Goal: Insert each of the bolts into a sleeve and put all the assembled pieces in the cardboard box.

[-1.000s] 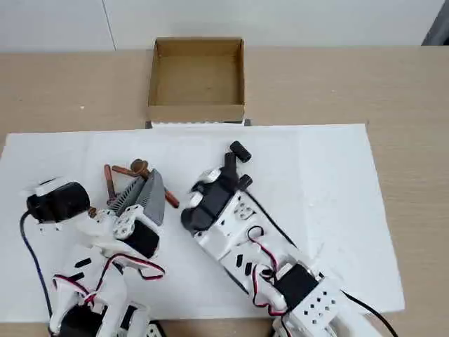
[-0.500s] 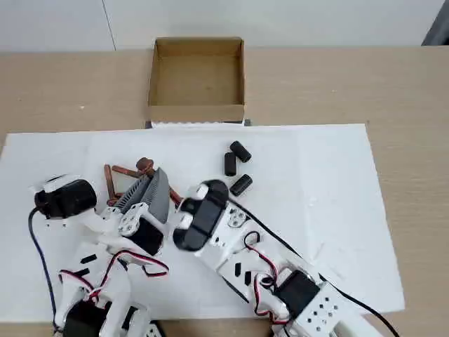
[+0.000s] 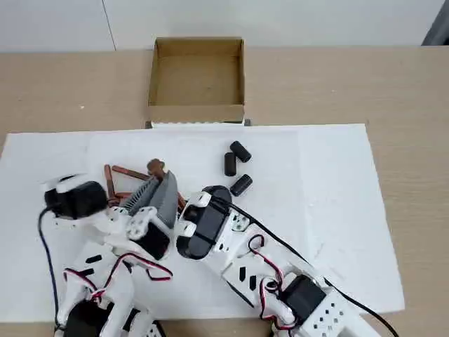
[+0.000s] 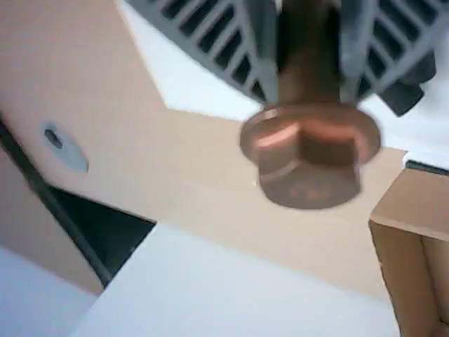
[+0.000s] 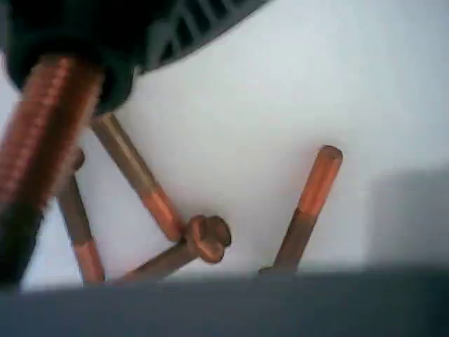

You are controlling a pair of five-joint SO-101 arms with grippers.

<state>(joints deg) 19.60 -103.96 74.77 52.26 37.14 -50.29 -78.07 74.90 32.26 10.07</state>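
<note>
Several loose bolts (image 5: pixel 137 175) lie on my side of the cardboard box (image 3: pixel 196 112), off its left corner. Just beside them, the left gripper (image 3: pixel 158 181) clamps the shank of one bolt (image 4: pixel 309 147), head toward the box. The right gripper (image 3: pixel 184 210) grips a black sleeve. Three sleeves (image 3: pixel 229 163) sit before the box's right corner. I judge the bolts stiff, light and slick: hold mid-shank, threads free.
</note>
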